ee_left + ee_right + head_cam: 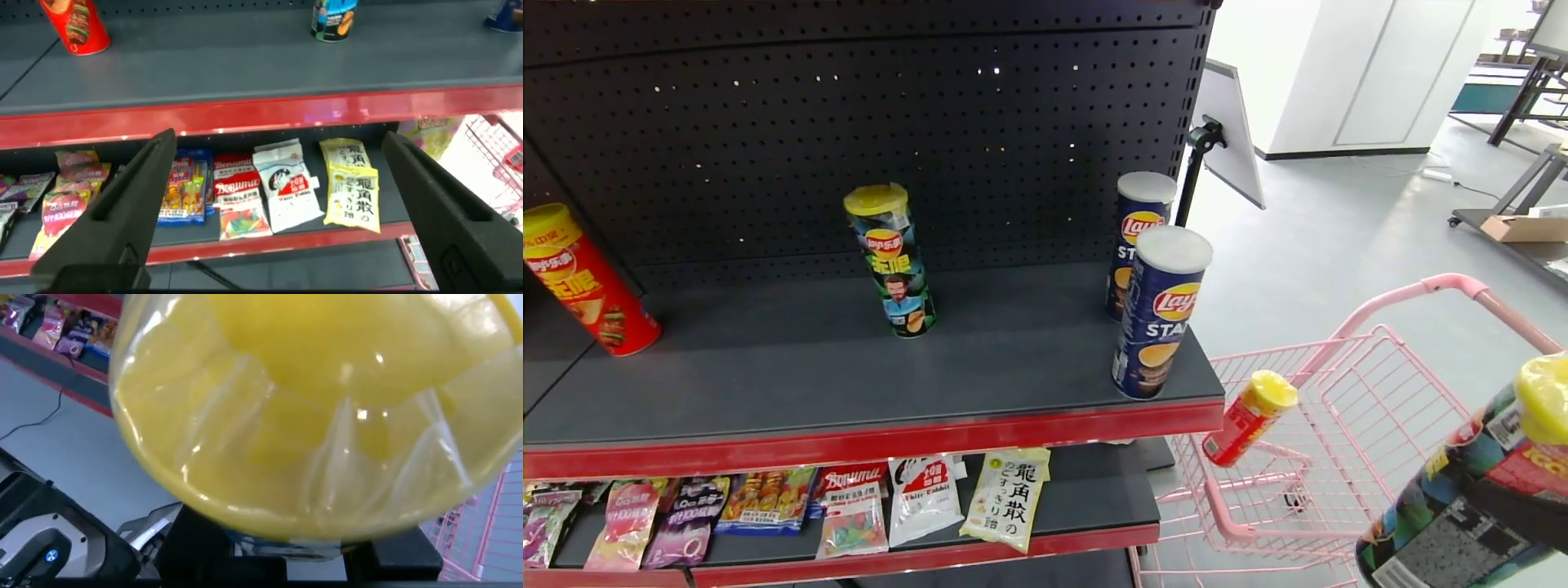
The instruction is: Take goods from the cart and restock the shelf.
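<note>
My right pincer (278,554) is clamped on a can (1454,486), right up close at my right side. Its yellow lid (310,400) faces my wrist camera. The can sits tilted, just beside the cart (1445,285) and off the shelf.

My left pincer (279,140) hangs with its fingers (122,212) wide apart, holding nothing, facing the lower shelf (1094,498).

In the pink cart, a red cart can (1248,418) with a yellow lid leans against the wire wall nearest the shelf.

On the lower shelf, snack bags (849,506) lie in a row along the front edge.

Above that, the top shelf (768,367). A front blue can (1160,314) stands upright at its right front corner. A back blue can (1139,220) stands just behind it. A middle can (894,261), dark with a yellow lid, stands well apart from them, nearer the back. A left can (584,282), red, stands at the far left.

Behind them all runs the black pegboard (849,122).
</note>
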Controlling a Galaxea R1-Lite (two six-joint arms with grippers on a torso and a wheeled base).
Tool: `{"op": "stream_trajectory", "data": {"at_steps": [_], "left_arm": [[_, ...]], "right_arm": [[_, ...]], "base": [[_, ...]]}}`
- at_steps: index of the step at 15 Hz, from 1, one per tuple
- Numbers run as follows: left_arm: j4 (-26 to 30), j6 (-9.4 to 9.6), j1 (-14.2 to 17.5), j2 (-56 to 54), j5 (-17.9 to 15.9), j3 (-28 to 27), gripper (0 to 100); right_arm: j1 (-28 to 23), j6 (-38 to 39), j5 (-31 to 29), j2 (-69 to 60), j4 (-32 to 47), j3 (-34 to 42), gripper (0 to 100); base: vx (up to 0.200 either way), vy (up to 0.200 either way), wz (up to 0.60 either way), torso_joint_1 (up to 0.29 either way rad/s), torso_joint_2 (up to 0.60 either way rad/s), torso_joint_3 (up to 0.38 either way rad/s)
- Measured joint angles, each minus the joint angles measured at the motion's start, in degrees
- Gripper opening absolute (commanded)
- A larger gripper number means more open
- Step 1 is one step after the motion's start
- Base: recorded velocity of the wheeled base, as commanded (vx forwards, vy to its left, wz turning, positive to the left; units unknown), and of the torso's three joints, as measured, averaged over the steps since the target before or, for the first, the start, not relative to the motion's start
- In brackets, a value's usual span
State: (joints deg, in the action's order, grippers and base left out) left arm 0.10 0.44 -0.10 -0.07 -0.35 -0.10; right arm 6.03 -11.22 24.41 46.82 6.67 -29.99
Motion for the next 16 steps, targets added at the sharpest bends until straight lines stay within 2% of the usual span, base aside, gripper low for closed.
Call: {"op": "stream_trajectory", "data": {"at_steps": [4,12,16], "left_arm": [[0.0,0.21,0.0,0.0,0.0,0.0,100],[0.0,0.27,-0.1,0.0,0.0,0.0,100],[0.0,0.27,-0.1,0.0,0.0,0.0,100]], "right_arm": [[4.1,1.6,6.2,1.1,-1.8,0.1,0],[9.0,1.9,6.6,3.4,-4.7,-0.7,0],[9.8,1.9,6.6,3.7,-4.7,-0.5,0]], "base": [[0.0,0.0,0.0,0.0,0.0,0.0],[0.0,0.2,0.0,0.008,0.0,0.002],[0.0,0.2,0.0,0.002,0.01,0.0]]}}
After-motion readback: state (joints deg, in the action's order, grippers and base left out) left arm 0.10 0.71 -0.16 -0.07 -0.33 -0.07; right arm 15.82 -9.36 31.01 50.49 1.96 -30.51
